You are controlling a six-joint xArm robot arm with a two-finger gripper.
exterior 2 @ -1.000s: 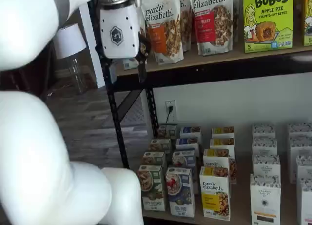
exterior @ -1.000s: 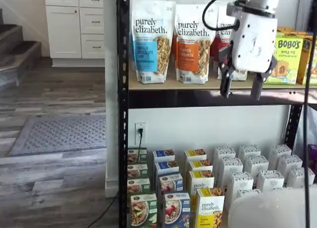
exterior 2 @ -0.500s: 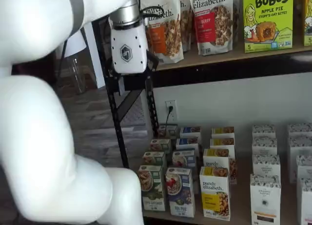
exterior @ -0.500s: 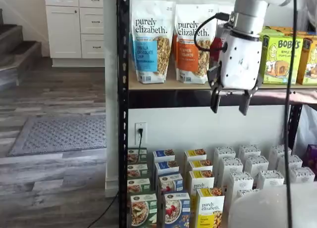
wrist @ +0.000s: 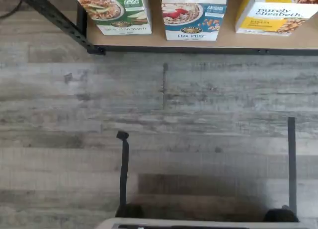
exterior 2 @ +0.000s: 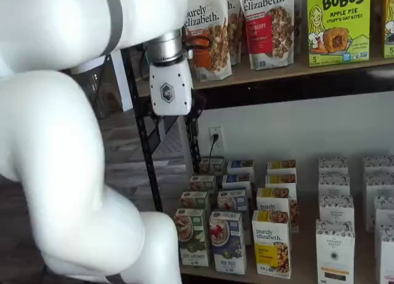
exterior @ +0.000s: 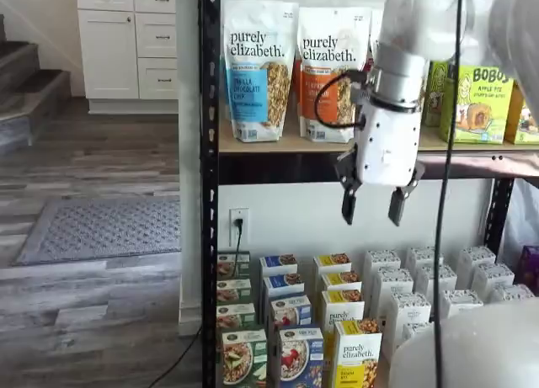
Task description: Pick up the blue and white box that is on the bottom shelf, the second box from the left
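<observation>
Down on the bottom shelf [exterior: 295, 279], at the front edge of the rack, stands the blue and white box [exterior: 301, 357], wedged between the green-trimmed carton [exterior: 244, 357] on one side and the yellow carton [exterior: 357, 354] on the other. Both shelf views show it upright, face out, with more rows of cartons lined up behind it; the wrist view shows its front face [wrist: 194, 14] just inside the shelf lip, with bare plank floor [wrist: 159, 129] in front of the shelf.

Well above that box hangs the pincer [exterior: 370, 204], level with the gap under the tan upper shelf [exterior: 278, 146] and a little toward the yellow carton's side. Its two black fingers stand plainly apart with nothing between them and nothing touching them. In a shelf view [exterior 2: 178, 111] it shows face-on against the black post [exterior: 209, 186].

To do this approach well, I'd say the arm needs to drop and slide across until it is centred over the blue box. Neighbours sit close on both sides, so the fingers should go down cleanly into the narrow gaps. A skewed descent would likely nudge the green or yellow carton over.
</observation>
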